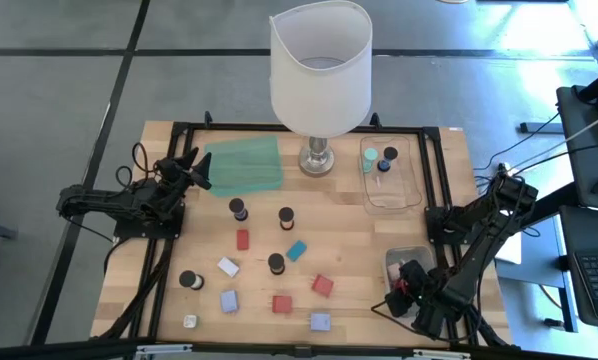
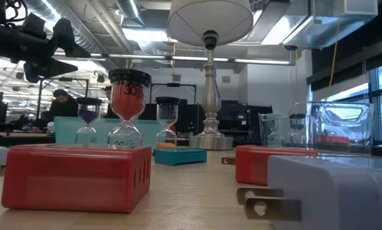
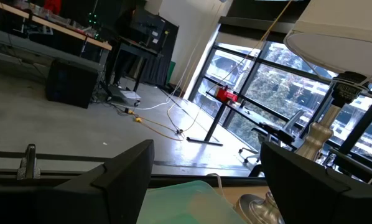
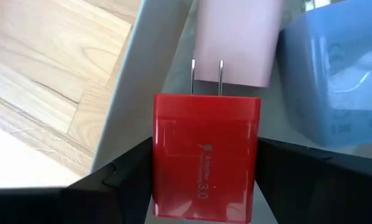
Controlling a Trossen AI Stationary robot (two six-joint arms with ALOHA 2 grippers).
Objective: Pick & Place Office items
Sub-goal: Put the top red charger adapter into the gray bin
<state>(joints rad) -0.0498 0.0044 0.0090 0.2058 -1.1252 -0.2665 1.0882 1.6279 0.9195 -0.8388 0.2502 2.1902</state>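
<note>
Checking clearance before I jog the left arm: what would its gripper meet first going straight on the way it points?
Probably nothing on the table: the open left gripper hangs above the green mat, aimed out over the table's back edge, left of the lamp, though depth is unclear.

Glossy red plastic charger [image 4: 206, 158], pale wood-grain table [image 1: 349, 250], clear plastic tray [image 1: 387, 176], polished metal lamp base [image 1: 318, 158]
</note>
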